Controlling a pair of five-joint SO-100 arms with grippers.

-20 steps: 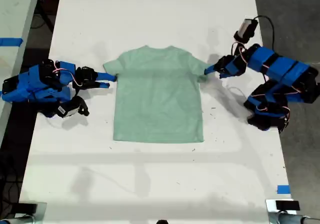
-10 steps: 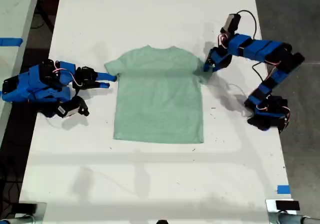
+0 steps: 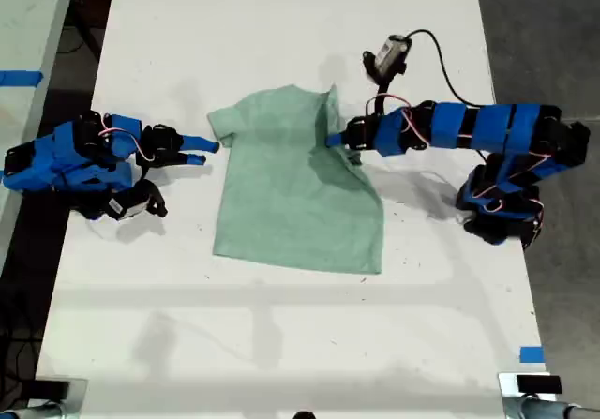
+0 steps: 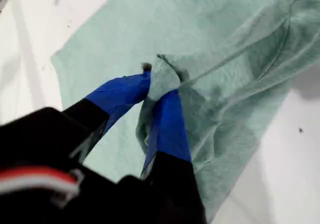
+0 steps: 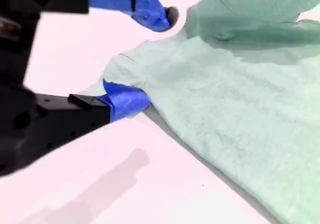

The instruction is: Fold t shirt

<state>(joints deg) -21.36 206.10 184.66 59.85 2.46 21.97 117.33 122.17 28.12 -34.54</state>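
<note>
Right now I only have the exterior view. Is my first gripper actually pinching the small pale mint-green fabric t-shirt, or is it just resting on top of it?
Observer: It is pinching. The first wrist view shows a bunched fold of the t shirt clamped between the two blue fingers.
Operator: So my first gripper has it. Is my second gripper holding the other sleeve?
Observer: No. The second wrist view shows it open. One finger lies low at the sleeve's edge and the other is raised above, with no fabric held between them.
</note>
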